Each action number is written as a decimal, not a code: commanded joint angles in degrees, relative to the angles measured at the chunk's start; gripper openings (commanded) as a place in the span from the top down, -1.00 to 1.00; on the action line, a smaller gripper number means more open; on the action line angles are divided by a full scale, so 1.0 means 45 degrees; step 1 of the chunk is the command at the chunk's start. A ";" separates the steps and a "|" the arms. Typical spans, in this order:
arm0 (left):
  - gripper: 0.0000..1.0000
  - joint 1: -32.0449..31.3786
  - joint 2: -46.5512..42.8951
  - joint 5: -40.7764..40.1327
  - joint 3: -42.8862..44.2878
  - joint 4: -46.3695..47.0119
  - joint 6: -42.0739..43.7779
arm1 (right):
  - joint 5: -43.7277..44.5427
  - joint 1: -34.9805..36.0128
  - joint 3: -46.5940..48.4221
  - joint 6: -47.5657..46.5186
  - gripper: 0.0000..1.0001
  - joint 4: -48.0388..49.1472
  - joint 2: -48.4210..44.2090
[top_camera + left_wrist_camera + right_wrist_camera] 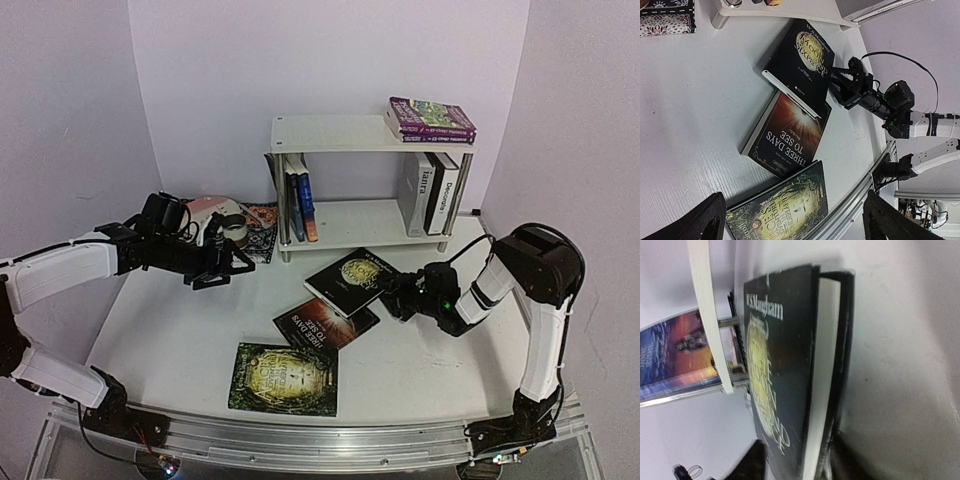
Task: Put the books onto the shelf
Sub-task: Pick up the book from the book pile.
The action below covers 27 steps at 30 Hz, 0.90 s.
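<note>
A black book (348,278) (800,60) (785,365) lies on the table in front of the white shelf (340,133), overlapping a dark red-brown book (325,325) (790,132). My right gripper (392,292) (795,465) is low at the black book's right edge, still open around it. A green book (285,378) (785,207) lies near the front edge. My left gripper (222,272) (795,222) hovers open and empty above the table's left side.
Two purple books (430,120) lie on the shelf's top tier. On the lower tier, blue books (298,205) stand at the left and white and black ones (432,193) at the right. A patterned mat with dishes (255,230) sits left of the shelf.
</note>
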 commanded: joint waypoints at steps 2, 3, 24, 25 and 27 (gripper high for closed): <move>-0.92 -0.0036 -0.0267 -0.0107 0.0513 0.0070 -0.0070 | 0.0152 0.0130 0.0149 0.0215 -0.19 -0.0196 -0.0227; -0.92 -0.0033 -0.0284 -0.0096 0.0504 0.0071 -0.0078 | 0.0265 0.0168 0.0045 0.0240 -0.21 -0.0197 -0.0228; -0.92 -0.0026 -0.0505 -0.0345 0.0334 -0.0099 0.0033 | 0.0982 0.1432 0.0946 0.1174 -0.24 -0.1248 0.0896; -0.93 -0.0024 -0.0534 -0.0355 0.0331 -0.0131 0.0057 | 0.1003 0.1449 0.1059 0.1197 -0.24 -0.1235 0.0975; -0.92 -0.0021 -0.0568 -0.0437 0.0329 -0.0217 0.0107 | 0.1078 0.1436 0.1185 0.1167 -0.22 -0.1233 0.1118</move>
